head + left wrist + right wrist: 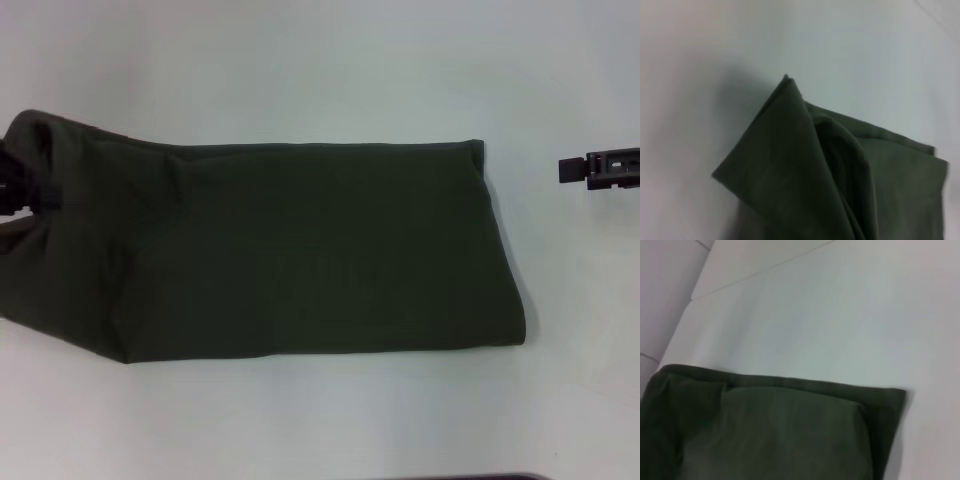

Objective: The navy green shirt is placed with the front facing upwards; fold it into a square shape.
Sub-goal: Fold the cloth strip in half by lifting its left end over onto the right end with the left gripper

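The shirt [300, 250] lies folded into a long band on the white table [320, 70], its long axis running side to side in front of me, one squared end toward my right and the other end bunched and lifted at my left. My left gripper [12, 180] is clamped on that raised end at the table's left edge. My right gripper [572, 169] hovers off to the right, well apart from the cloth, and I cannot tell how its fingers stand.

Navy green shirt [300, 250] cut off at left edge of head view; lettering not legible. Left gripper [12, 185] mostly out of frame, jaws buried in cloth. Right gripper [600, 168] cropped at right edge, state of its jaws unclear.
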Tool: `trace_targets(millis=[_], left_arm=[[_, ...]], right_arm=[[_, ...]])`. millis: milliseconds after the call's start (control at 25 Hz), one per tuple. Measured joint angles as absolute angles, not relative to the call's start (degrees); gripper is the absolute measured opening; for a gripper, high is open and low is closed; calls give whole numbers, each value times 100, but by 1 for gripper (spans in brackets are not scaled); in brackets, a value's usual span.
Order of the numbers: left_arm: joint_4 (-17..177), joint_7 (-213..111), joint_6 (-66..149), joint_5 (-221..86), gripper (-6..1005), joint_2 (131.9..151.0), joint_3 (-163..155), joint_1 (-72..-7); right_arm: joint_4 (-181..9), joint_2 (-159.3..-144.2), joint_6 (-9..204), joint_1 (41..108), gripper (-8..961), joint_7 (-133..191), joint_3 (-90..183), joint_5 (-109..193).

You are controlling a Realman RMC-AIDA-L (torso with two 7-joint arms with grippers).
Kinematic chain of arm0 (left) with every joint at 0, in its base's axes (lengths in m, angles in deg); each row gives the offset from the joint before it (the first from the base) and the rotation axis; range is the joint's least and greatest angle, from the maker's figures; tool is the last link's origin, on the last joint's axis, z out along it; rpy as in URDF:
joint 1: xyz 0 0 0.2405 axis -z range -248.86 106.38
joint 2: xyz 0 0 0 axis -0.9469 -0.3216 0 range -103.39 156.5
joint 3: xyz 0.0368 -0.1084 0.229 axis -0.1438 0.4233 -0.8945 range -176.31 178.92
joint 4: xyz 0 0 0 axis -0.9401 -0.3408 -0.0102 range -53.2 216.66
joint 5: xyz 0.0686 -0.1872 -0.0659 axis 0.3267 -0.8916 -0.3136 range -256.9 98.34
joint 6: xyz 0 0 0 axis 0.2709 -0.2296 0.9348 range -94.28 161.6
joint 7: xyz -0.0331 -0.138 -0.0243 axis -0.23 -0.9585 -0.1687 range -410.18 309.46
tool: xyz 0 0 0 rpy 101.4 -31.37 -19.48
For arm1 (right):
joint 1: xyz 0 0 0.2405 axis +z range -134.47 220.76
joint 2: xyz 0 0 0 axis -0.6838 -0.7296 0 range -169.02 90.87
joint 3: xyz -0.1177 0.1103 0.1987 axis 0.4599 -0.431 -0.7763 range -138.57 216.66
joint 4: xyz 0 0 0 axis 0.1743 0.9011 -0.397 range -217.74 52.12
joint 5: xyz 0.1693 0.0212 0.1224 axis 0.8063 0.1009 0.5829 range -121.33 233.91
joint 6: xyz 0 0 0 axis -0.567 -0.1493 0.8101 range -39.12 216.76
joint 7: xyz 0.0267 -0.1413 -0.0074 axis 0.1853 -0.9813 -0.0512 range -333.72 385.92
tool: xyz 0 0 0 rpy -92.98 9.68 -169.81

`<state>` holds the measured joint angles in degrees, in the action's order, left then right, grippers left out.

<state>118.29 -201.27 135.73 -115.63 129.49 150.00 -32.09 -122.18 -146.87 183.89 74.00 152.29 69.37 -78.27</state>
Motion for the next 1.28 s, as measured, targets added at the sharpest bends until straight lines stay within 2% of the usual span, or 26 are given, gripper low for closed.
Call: trace_targets(millis=[240,400,520,760,880,1280], left_arm=[[11891,-19979,13751,-11658,36,13100,14999,-3113],[11899,-19951,13728,-11663,37,13109,14984,-3087],[11900,-19896,13712,-11664,37,13109,15006,-3073],[11907,-19811,13605,-11664,37,13209,15010,-3064],[11908,-19777,13582,-11668,37,13258,15014,-3040],[11932,-19654,13623,-11863,37,13265,15125,-2980]], right_arm=[[-12219,-14749,18626,7631,876,15272,7039,-7827],[-12144,-14916,18790,8046,874,15529,7300,-7791],[-12004,-15130,18867,8537,873,15640,7390,-7777],[-12142,-15782,18634,9259,870,15327,7781,-7775],[-11973,-15861,18339,9494,869,15317,8146,-7769],[-10912,-15938,17304,9982,482,15405,9202,-7470]])
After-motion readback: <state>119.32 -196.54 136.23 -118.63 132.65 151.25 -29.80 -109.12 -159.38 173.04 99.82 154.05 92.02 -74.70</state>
